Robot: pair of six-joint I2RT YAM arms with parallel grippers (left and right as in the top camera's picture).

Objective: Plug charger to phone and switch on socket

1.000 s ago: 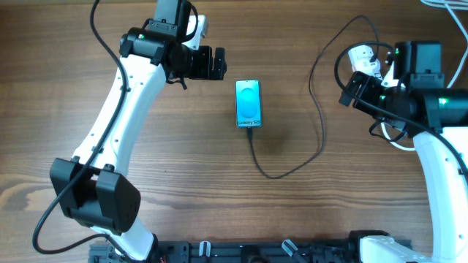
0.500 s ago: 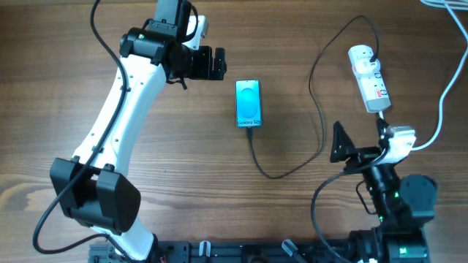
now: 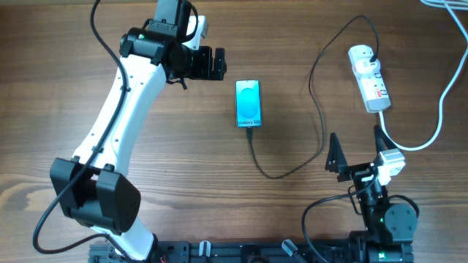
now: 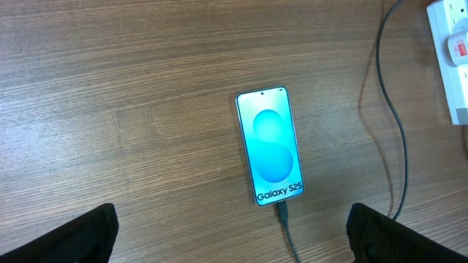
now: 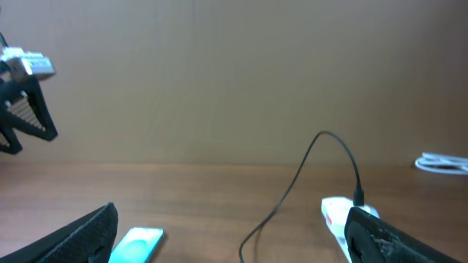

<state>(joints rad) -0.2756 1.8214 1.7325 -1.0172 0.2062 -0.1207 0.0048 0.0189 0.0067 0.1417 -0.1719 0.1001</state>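
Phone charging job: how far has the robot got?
Done: the charger looks plugged into the phone's bottom end. In hand: nothing; left fingers and right fingers are open, empty. Remaining: the socket switch; whether it is on cannot be told.

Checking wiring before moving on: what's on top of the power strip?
The charger enters the socket at its far end, with a red switch mark nearer. How fully the plug is seated is hidden.

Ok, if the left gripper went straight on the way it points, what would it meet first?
Most likely the phone, near its lower end where the charger is plugged in; the open left gripper frames it. It could land on table just short; depth is unclear.
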